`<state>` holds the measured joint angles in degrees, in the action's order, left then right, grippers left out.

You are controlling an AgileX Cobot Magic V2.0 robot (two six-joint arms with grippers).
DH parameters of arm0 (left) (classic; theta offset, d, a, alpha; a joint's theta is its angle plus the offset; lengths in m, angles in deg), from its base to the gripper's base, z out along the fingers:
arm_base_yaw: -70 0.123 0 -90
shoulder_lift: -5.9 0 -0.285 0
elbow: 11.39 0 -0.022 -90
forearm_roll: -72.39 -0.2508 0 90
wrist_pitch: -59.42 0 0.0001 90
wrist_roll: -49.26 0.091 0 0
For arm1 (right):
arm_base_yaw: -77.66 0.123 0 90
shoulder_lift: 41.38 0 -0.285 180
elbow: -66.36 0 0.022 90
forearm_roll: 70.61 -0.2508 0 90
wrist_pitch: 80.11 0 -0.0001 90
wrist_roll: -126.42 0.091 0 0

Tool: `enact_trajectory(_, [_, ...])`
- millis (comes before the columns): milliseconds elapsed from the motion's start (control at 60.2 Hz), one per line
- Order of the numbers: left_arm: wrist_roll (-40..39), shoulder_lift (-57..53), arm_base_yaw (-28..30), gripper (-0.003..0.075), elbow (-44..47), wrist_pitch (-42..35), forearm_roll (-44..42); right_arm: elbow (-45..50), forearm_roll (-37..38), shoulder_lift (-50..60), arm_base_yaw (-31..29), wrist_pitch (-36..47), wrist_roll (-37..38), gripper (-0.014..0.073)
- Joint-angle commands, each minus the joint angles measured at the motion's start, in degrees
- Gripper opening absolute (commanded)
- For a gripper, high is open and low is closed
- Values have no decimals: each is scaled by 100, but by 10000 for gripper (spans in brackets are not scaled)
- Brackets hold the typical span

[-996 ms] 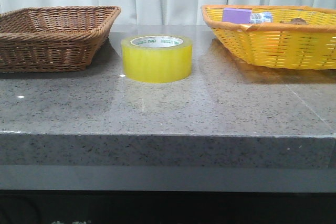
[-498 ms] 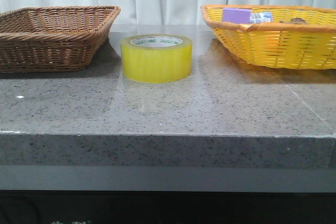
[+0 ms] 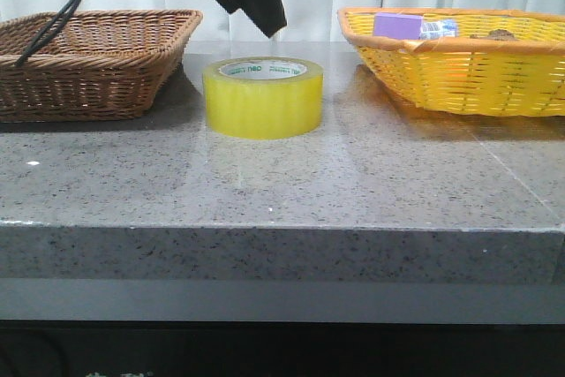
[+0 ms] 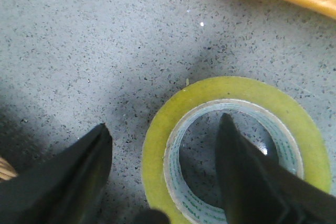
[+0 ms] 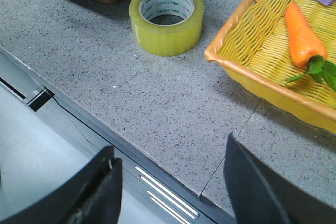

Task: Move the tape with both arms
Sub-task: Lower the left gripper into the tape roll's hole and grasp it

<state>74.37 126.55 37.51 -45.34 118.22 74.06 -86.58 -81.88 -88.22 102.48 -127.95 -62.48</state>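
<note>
Brown wicker basket (image 3: 93, 59) sits at the bench's (image 3: 282, 192) far-left corner, and nothing shows inside it from the front. Over at the far-right corner, the yellow woven basket (image 3: 459, 72) carries a purple box (image 3: 398, 25) and a clear plastic item (image 3: 439, 29) I can't make out; the right wrist camera picks up an orange carrot (image 5: 302, 32) with green leaves lying in there too, near the box.

The tape (image 3: 263, 97) stands flat on the bench between the two baskets, toward the far edge, core opening facing up, green lettering on the white core.

Now the left gripper (image 4: 164, 148): it hangs directly above the roll, jaws spread apart, one fingertip over the core hole and the other outside the roll's wall, not touching it. From the front it shows as a dark angular shape above the tape, cables trailing toward the left edge.

Right gripper (image 5: 170, 174) is well back, beyond the bench's near edge, jaws wide apart and holding nothing.
</note>
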Motion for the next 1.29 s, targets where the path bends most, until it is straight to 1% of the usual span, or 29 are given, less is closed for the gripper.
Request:
enact_trajectory(0, [47, -233, -42, 418, -206, -193, -14, -133, -8, 13, -19, 365, -6, 451])
enact_trajectory(415, [257, 325, 26, 418, -602, 59, -52, -133, -8, 13, -19, 365, -6, 451])
enact_trajectory(680, [296, 791, 127, 418, -969, 618, 9, -133, -8, 13, -19, 365, -6, 451])
enact_trajectory(747, [409, 846, 127, 418, -1015, 802, 55, -133, -8, 13, -19, 365, -6, 451])
enact_trajectory(813, [548, 909, 127, 418, -1015, 876, 133, -133, -8, 13, -19, 365, -6, 451])
enact_trajectory(946, [558, 936, 127, 414, -1015, 906, 135, -133, -8, 13, -19, 365, -6, 451])
enact_trajectory(1012, [558, 936, 127, 376, -1053, 919, 135, -133, -8, 13, -19, 365, -6, 451])
enact_trajectory(1079, [558, 936, 127, 300, -1102, 919, 146, -133, -8, 13, -19, 365, -6, 451])
enact_trajectory(1129, [558, 936, 127, 260, -1168, 939, 177, -133, -8, 13, -19, 365, -6, 451])
enact_trajectory(1178, [558, 936, 127, 205, -1273, 971, 324, -133, -8, 13, -19, 365, -6, 451])
enact_trajectory(1278, [533, 936, 127, 146, -1481, 1057, 533, -133, -8, 13, -19, 365, -6, 451])
